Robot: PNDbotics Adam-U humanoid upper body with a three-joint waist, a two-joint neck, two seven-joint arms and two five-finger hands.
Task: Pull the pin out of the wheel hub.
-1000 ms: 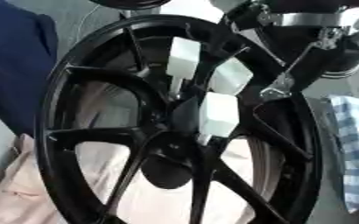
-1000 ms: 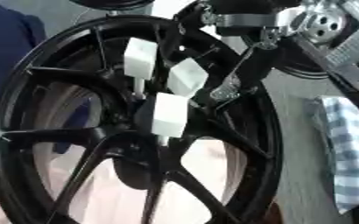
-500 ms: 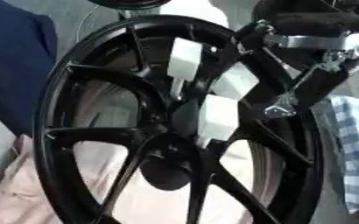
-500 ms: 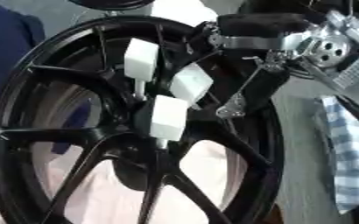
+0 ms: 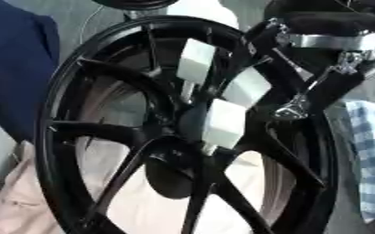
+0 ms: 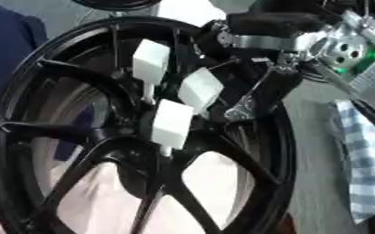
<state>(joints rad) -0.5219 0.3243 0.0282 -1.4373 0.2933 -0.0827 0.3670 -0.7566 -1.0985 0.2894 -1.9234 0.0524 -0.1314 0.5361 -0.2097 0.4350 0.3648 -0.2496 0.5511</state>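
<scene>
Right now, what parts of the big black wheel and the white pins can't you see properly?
- Wheel: its bottom is cut off by the lower edge in both views.
- Where the white pins enter the hub: hidden by their blocky white heads and dark spokes.
- Right robot hand: black against the black rim, so whether its fingers are curled cannot be told.
- Left robot hand: shows in neither view.

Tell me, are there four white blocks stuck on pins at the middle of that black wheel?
Not four: three white blocks sit on pins at the middle of the black wheel, as the right eye view shows.
</scene>
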